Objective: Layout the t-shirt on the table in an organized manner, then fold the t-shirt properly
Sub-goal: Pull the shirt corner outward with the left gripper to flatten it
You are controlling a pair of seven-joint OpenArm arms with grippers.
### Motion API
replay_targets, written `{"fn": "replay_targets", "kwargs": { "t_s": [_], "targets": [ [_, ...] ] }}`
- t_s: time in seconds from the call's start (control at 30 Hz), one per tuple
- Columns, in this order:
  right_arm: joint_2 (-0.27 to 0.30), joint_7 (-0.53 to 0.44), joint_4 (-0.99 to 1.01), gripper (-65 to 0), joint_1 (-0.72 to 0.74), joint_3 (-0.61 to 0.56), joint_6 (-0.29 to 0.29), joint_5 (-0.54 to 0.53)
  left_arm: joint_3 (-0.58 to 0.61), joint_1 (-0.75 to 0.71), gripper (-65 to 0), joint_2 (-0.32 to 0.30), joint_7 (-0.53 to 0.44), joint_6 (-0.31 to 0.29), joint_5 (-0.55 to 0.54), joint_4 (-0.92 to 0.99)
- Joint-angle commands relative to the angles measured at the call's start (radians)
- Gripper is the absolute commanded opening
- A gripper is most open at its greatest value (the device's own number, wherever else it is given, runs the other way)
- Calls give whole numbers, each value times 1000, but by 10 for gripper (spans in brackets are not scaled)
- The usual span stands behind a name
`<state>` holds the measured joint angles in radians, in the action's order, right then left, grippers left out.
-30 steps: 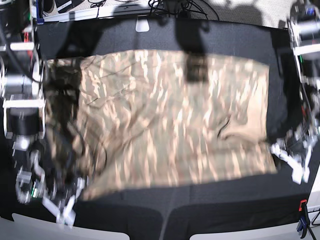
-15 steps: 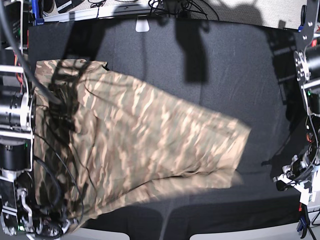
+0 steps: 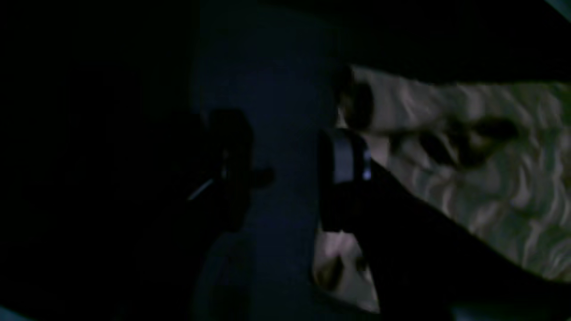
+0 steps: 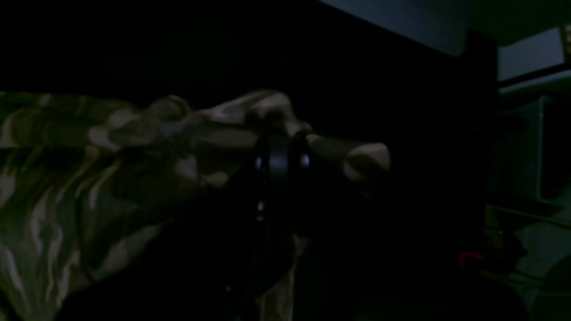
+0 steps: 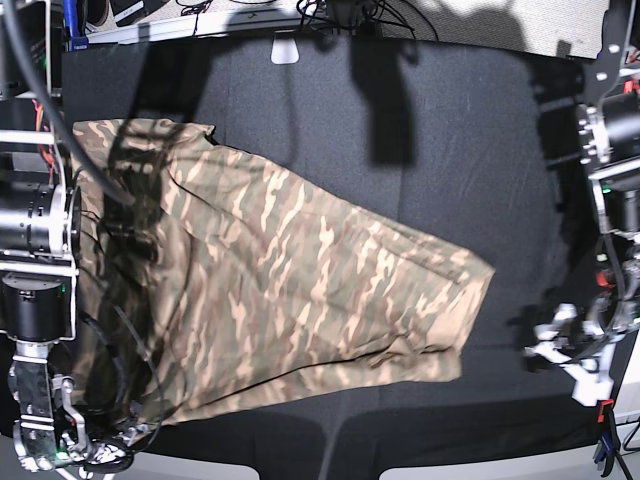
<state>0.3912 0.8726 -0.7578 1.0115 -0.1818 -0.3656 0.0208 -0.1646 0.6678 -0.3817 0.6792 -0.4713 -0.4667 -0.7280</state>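
Note:
The camouflage t-shirt (image 5: 280, 280) lies slanted across the black table (image 5: 450, 150), running from the far left down to the right of the middle. My right gripper (image 4: 279, 169) is shut on a bunched edge of the t-shirt (image 4: 111, 178); in the base view it sits at the near left corner (image 5: 105, 455), half hidden by cables. My left gripper (image 5: 562, 368) hovers at the near right, open, a short way off the shirt's right edge. In the left wrist view its fingers (image 3: 343, 178) stand apart with bare cloth between them, and the t-shirt (image 3: 468, 178) lies beside them.
Arm bases and cables (image 5: 40, 220) stand along the left edge, and another arm column (image 5: 615, 150) along the right. A white tab (image 5: 285, 50) marks the far edge. A red-and-blue clamp (image 5: 603, 425) sits at the near right corner.
The shirt was stretched between both grippers. My left gripper has opened and let its corner go, and the shirt has dropped and slid toward the left, settling on a slant. The right gripper keeps its hold.

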Motion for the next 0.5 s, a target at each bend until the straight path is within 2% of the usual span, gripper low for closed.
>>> {"fn": "replay_targets", "kwargs": {
  "t_s": [0.0, 0.07, 0.13, 0.23, 0.3, 0.47],
  "targets": [
    [8, -25, -16, -593, 47, 5, 12, 6, -3, 36, -414, -2, -11, -18, -16, -18],
    [7, -40, -16, -455, 47, 5, 12, 6, -3, 36, -414, 16, -2, -86, -16, -18],
    [8, -58, -16, -378, 47, 5, 14, 3, -3, 37, -414, 29, 2, -129, -38, -18],
    [7, -65, -16, -367, 47, 5, 16, 1, -3, 36, -416, 36, 11, -171, -92, -18],
    [8, -63, -16, -367, 47, 5, 15, -39, -3, 37, -416, 35, 45, -220, -140, -18],
    [5, 11, -16, -368, 43, 5, 5, -192, -3, 36, -416, 43, 196, -227, -299, -18]
  ]
}}
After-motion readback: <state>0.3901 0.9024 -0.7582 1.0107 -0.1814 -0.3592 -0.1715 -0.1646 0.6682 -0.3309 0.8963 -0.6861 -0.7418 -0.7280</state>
